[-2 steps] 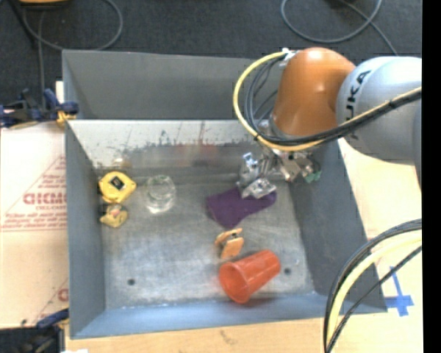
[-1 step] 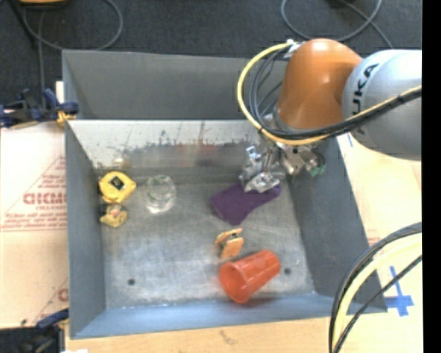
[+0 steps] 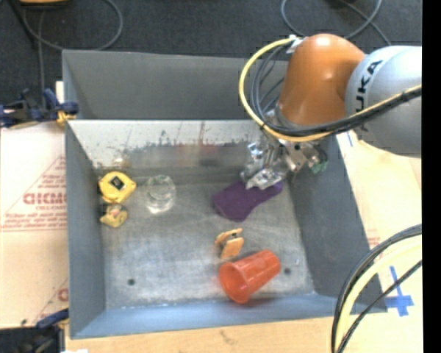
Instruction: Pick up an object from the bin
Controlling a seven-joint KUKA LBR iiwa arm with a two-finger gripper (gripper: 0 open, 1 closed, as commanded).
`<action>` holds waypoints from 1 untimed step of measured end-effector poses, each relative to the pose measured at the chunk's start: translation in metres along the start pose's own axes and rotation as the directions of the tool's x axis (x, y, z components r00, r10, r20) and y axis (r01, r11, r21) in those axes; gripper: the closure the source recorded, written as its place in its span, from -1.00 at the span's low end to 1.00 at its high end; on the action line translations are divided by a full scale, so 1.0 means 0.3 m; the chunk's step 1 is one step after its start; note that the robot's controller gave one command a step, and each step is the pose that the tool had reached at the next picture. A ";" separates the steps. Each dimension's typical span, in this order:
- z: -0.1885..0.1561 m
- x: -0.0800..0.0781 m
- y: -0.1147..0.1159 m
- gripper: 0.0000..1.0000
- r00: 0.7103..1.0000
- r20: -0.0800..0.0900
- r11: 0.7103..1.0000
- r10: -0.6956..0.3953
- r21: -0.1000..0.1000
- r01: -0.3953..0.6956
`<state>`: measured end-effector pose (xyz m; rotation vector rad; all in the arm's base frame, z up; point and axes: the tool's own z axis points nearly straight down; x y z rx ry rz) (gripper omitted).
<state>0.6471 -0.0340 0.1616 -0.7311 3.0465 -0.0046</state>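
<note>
Nearest, at about 5 o'clock in the bin (image 3: pixel 169 267), an orange plastic cup (image 3: pixel 250 274) is lying on its side, with a small tan-and-orange piece (image 3: pixel 229 243) sitting just beyond it. Toward the middle, a flat purple piece (image 3: pixel 237 201) is stretching toward 2 o'clock. The tool (image 3: pixel 264 173) is hanging over that far end, low enough that it seems to be touching it. I cannot tell how far the tool is open, and nothing is visibly caught in it. Out at 9 o'clock, a clear cup (image 3: pixel 160 193) is standing beside two yellow things (image 3: pixel 116 197), well apart from the tool.

The purple piece is looking thin and limp. A grip taken on its very tip could be peeling off as the arm rises, or the piece could be sliding flat across the metal instead of lifting. The tool is also working close to the far wall and the 3 o'clock slope, so a small drift could be scraping it against the bin.

The bin floor is showing as grey, scuffed metal with sloping walls. Beyond it, black cables (image 3: pixel 110 13) are looping across a dark surface (image 3: pixel 198 13).
</note>
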 end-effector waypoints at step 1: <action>-0.028 0.003 0.002 1.00 1.000 -0.005 1.000 0.001 -0.003 -0.001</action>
